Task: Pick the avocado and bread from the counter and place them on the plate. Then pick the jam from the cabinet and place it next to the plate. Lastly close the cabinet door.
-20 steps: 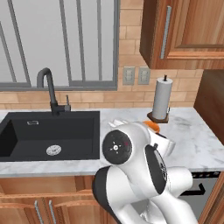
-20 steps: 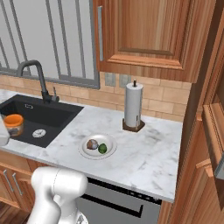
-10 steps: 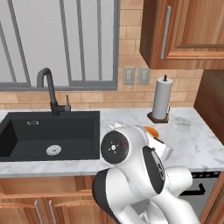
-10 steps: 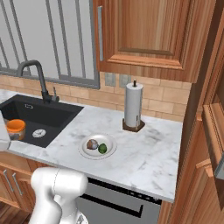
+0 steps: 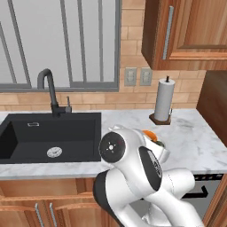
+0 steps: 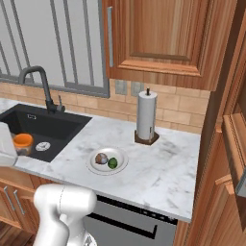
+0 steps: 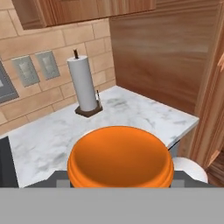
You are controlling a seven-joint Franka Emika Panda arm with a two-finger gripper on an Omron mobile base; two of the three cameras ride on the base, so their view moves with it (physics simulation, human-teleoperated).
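Observation:
My gripper is shut on the jam, a squat orange jar, and holds it above the counter's front edge by the sink. The jam's orange lid fills the hand view's lower middle and hides the fingertips. In the left base view a sliver of the jam peeks out behind my arm. The white plate lies on the marble counter, right of the jam, with the brown bread and green avocado on it. The brown cabinet stands at the right, its door swung out.
A paper towel roll stands at the back of the counter, behind the plate. The black sink with its dark faucet lies to the left. A wall cupboard hangs above the counter.
The jam, held in my gripper, has moved a little to the right, toward the plate. The plate, bread and avocado have not moved.

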